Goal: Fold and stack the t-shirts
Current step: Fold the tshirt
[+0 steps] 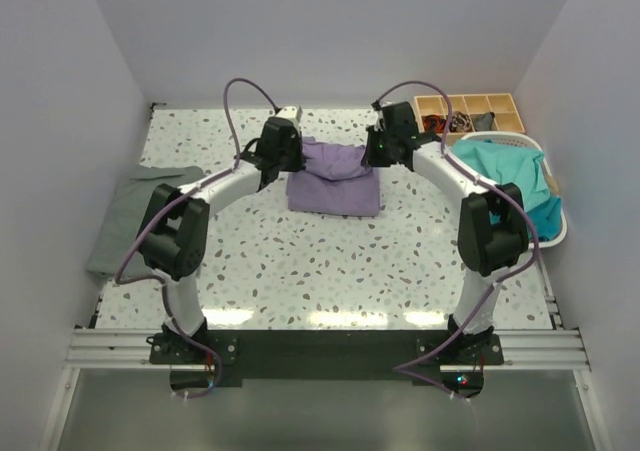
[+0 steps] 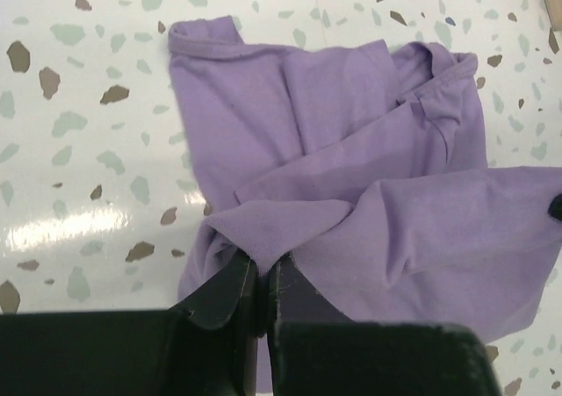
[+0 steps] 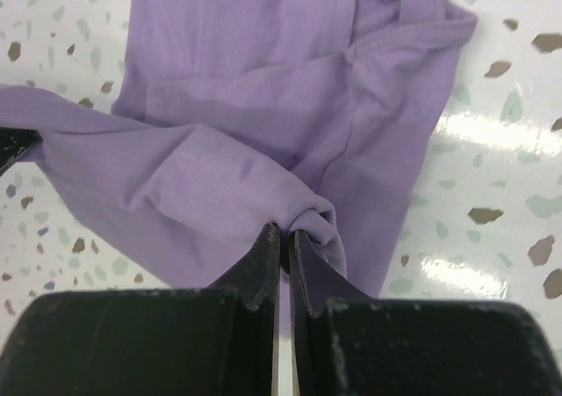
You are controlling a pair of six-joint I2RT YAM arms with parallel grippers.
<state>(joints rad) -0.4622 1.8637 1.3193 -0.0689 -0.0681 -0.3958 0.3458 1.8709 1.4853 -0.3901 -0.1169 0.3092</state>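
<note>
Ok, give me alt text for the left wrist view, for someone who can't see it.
The left end effector, shut, pinches a raised fold of a lavender t-shirt at bottom centre. The rest of the shirt lies rumpled on a white speckled table.

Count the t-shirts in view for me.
3: lavender shirt at centre, held by left pincer and right pincer; grey shirt at the left edge of the table; teal shirt in the white basket, possibly covering more.
</note>
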